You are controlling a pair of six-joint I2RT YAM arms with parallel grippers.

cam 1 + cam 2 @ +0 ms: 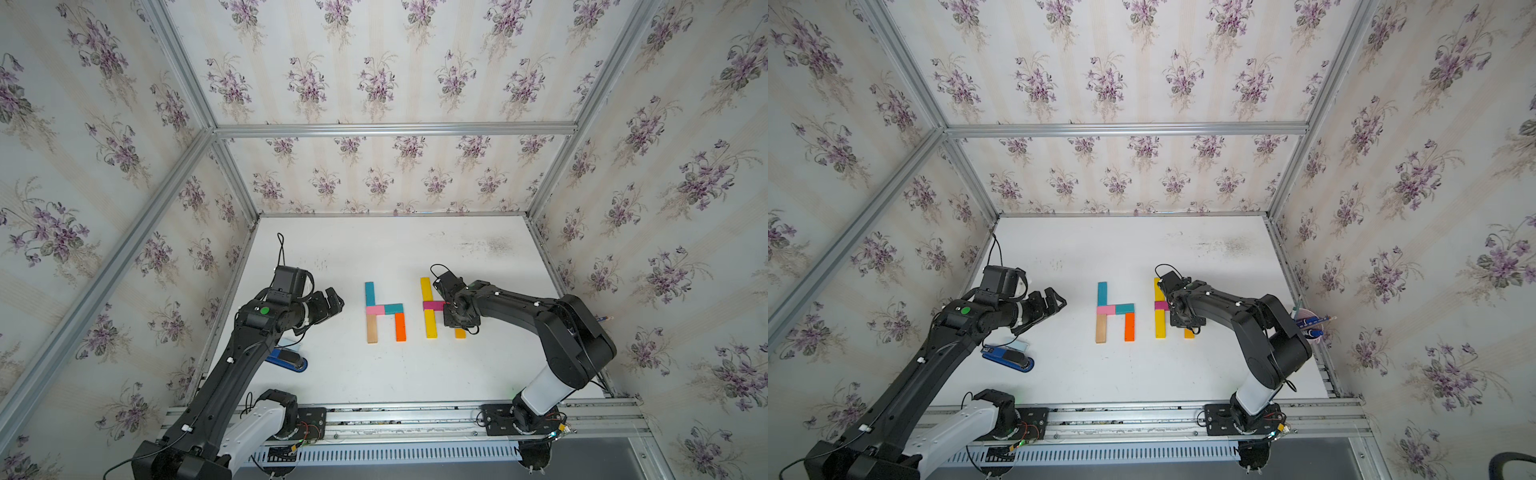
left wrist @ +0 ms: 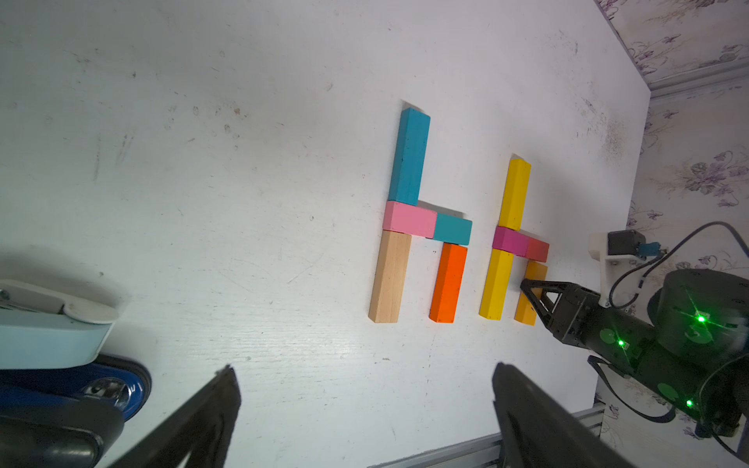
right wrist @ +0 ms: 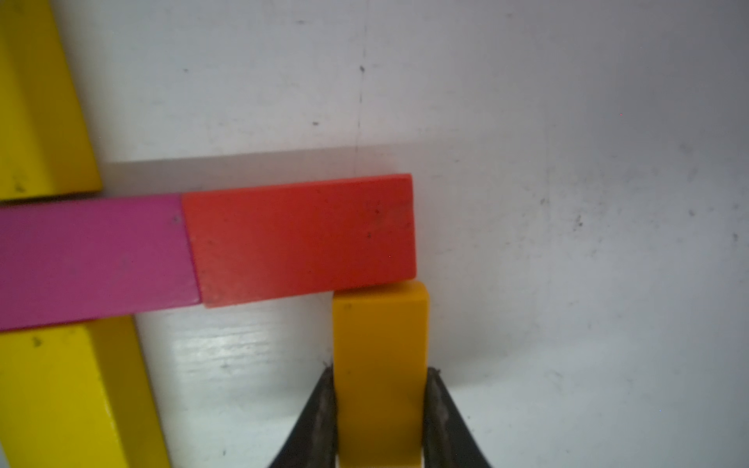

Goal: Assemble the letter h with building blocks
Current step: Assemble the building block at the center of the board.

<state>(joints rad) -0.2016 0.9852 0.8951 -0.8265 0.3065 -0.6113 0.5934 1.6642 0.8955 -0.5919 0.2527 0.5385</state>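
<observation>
building blocks (image 1: pixel 375 309) of painted wood form two h shapes mid-way across the white table (image 1: pixel 353 374); the right gripper (image 3: pixel 381 368) pinches the short amber bar (image 3: pixel 381 320), its end touching the red bar (image 3: pixel 304 239) but slightly proud, so a nudge flush before release seems wise. the left gripper (image 2: pixel 364 366) hangs spread wide. a pink cup (image 1: pixel 1315 334) at the right edge holds pens (image 1: pixel 1316 321).

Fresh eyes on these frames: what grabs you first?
Two bright block letters lie side by side on the white table: a complete teal-and-pink h and, on the right arm's side, a yellow-and-magenta h. The right claw is shut on the amber block that forms that letter's short leg, under the red block. The left claw hangs open, with a blue stapler lying near it.
</observation>
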